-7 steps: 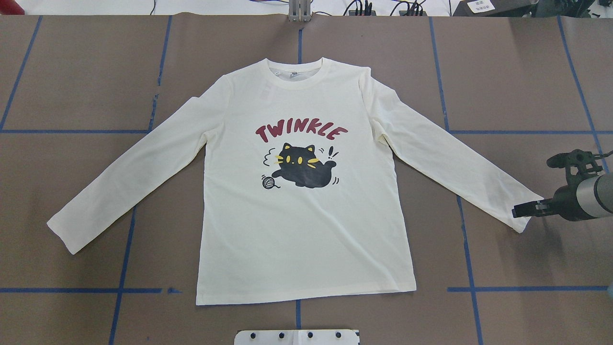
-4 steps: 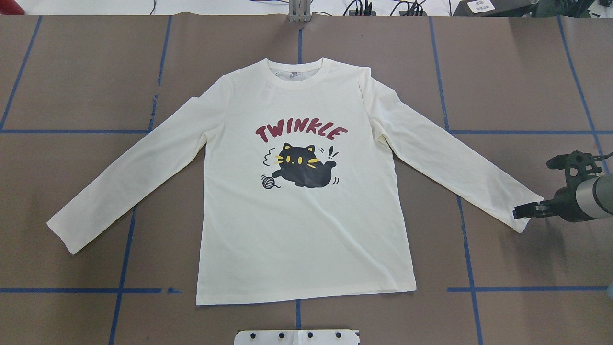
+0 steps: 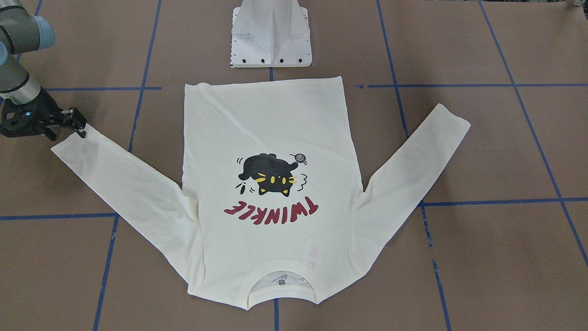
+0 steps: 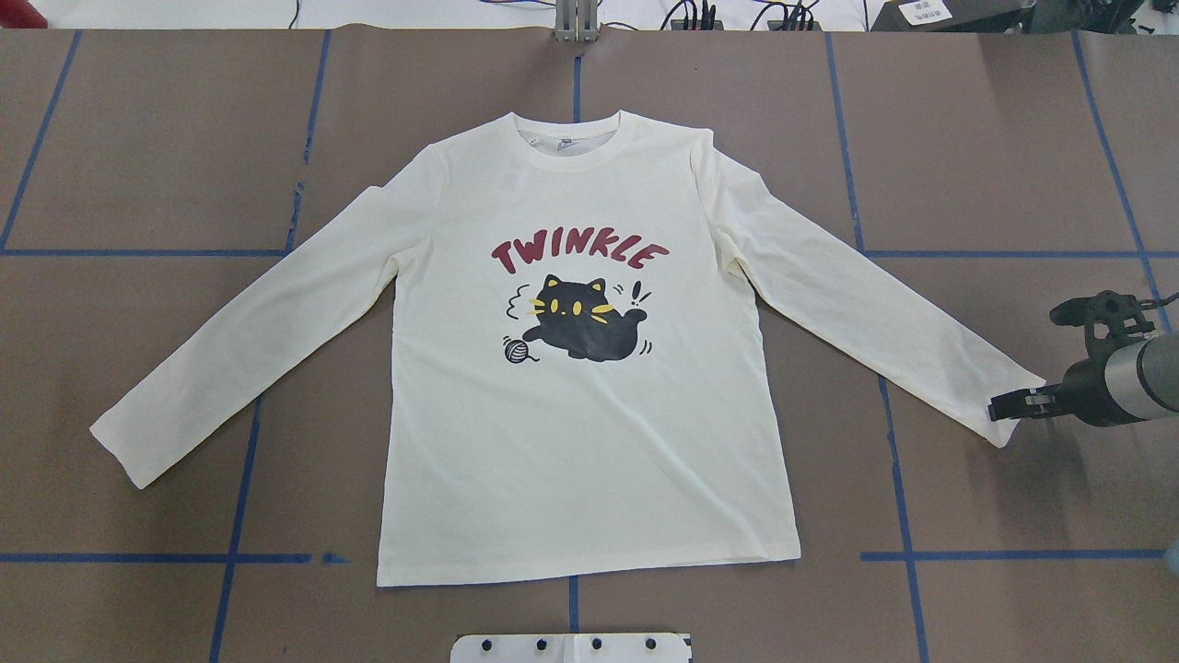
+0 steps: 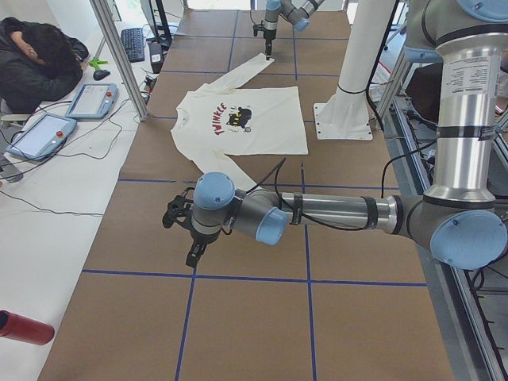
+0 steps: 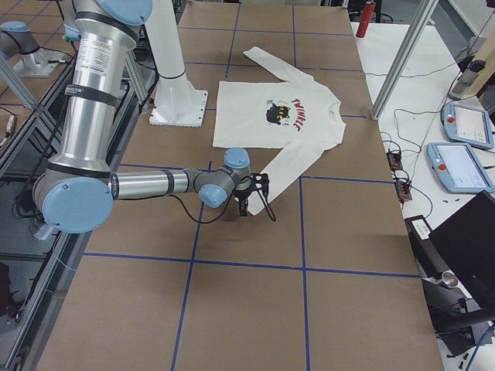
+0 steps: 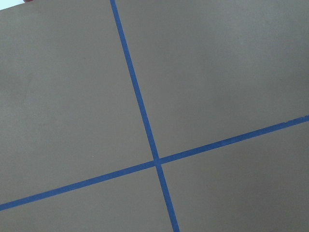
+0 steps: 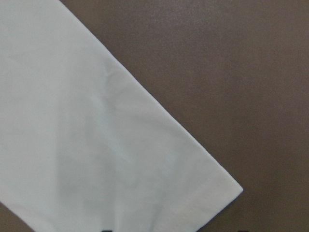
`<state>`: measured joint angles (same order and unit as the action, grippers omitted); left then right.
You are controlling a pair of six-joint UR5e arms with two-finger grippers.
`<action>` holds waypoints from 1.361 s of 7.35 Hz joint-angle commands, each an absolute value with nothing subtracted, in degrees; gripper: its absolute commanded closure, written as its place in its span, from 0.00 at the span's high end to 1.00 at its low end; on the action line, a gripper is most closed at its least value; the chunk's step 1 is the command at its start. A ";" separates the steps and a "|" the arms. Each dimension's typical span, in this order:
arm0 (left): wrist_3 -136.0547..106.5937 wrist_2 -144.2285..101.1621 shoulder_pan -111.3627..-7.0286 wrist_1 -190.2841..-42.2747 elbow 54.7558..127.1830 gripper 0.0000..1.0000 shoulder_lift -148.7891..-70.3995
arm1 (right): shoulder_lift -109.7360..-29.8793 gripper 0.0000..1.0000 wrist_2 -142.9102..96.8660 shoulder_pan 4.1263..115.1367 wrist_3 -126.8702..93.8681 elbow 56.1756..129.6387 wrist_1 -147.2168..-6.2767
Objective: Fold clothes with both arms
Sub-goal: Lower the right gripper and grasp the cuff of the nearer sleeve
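Observation:
The cream long-sleeved T-shirt point(image 4: 589, 460) lies flat and print up in the middle of the table, both sleeves spread out. It also shows in the front-facing view point(image 3: 266, 124). My right gripper point(image 4: 995, 406) is low at the cuff of the right sleeve point(image 4: 976, 396), at the left in the front-facing view point(image 3: 79, 123). Its jaws stand apart, and the right wrist view shows the cuff point(image 8: 120, 145) and bare brown paper. My left gripper point(image 5: 193, 254) shows only in the exterior left view, over bare paper away from the shirt. I cannot tell whether it is open.
The white pedestal base point(image 3: 271, 41) stands at the robot's edge, close to the shirt's hem. Blue tape lines point(image 7: 145, 125) cross the brown paper. A person point(image 5: 40, 55) and tablets point(image 5: 91, 99) are beside the table; a red cylinder point(image 5: 24, 327) lies there.
My right gripper has shifted very slightly at the sleeve cuff. The shirt has not moved.

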<state>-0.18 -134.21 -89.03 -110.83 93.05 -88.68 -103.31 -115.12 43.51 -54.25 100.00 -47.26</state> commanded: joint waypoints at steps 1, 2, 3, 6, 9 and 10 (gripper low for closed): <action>-0.44 -134.21 -89.03 -110.83 93.16 1.00 -88.68 | -103.18 0.34 -115.75 43.51 -54.23 100.11 -48.33; -0.44 -134.12 -89.03 -110.83 93.25 1.00 -88.68 | -103.18 0.20 -115.84 43.51 -54.23 100.19 -48.51; -0.44 -134.21 -89.03 -110.83 93.25 1.00 -88.68 | -103.10 0.09 -115.93 43.51 -54.23 100.28 -48.52; -0.44 -134.12 -89.03 -110.83 93.16 1.00 -88.68 | -102.92 0.00 -117.77 44.99 -54.23 101.25 -48.08; -0.53 -134.21 -89.03 -110.83 93.25 1.00 -88.68 | -100.57 0.00 -119.61 46.66 -54.49 104.85 -47.99; -0.53 -134.21 -89.03 -110.83 93.25 1.00 -88.68 | -96.11 0.00 -119.88 47.19 -55.71 104.59 -48.42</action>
